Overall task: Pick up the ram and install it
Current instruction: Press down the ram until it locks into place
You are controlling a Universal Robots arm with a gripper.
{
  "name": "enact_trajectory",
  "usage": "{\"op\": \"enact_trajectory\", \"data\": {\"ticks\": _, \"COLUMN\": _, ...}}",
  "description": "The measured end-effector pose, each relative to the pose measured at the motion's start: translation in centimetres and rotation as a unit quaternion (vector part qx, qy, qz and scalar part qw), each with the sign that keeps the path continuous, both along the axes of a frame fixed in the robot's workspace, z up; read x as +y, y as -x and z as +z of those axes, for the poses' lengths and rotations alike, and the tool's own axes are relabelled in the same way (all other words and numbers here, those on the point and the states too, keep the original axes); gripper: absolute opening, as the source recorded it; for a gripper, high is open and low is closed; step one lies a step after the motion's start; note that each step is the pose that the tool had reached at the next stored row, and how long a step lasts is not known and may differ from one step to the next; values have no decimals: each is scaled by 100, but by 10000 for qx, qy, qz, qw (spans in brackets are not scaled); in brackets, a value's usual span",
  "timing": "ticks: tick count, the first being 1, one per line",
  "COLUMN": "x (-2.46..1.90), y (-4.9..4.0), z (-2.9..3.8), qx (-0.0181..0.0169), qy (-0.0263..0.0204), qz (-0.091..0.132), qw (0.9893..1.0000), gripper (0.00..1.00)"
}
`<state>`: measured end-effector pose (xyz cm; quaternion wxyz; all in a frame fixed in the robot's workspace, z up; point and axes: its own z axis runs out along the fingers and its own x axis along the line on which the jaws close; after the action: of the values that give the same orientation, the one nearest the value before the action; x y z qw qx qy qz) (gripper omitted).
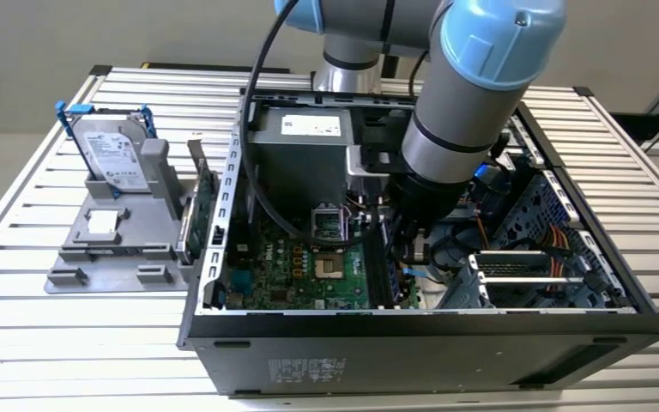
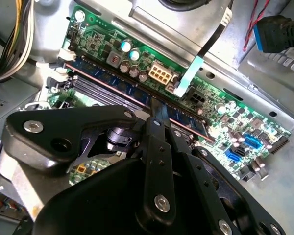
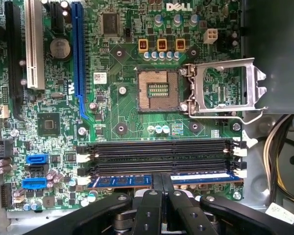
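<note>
Ram (image 3: 137, 180) is seen standing in the outermost slot (image 3: 161, 169) of the motherboard (image 3: 117, 107), w/ gripper (image 3: 161, 183) fingers closed on its mid edge. Seating step is judged underway; firm, even downward pressure is needed till latches lock.

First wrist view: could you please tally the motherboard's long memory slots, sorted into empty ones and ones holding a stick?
Empty memory slots: 3
Slots holding the ram: 1
Total: 4
</note>
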<state>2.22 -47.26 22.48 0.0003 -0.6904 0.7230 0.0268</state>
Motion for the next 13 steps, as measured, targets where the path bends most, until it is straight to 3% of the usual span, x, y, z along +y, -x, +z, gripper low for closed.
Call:
{"op": "enact_trajectory", "data": {"ticks": 5, "x": -1, "y": 0, "z": -23, "qx": 1, "qy": 2, "qz": 0, "qw": 10000, "gripper": 0}}
{"op": "enact_trajectory", "data": {"ticks": 9, "x": -3, "y": 1, "z": -81, "qx": 2, "qy": 6, "qz": 0, "qw": 10000, "gripper": 0}}
{"op": "enact_trajectory", "data": {"ticks": 13, "x": 4, "y": -1, "z": -71, "qx": 6, "qy": 23, "qz": 0, "qw": 10000, "gripper": 0}}
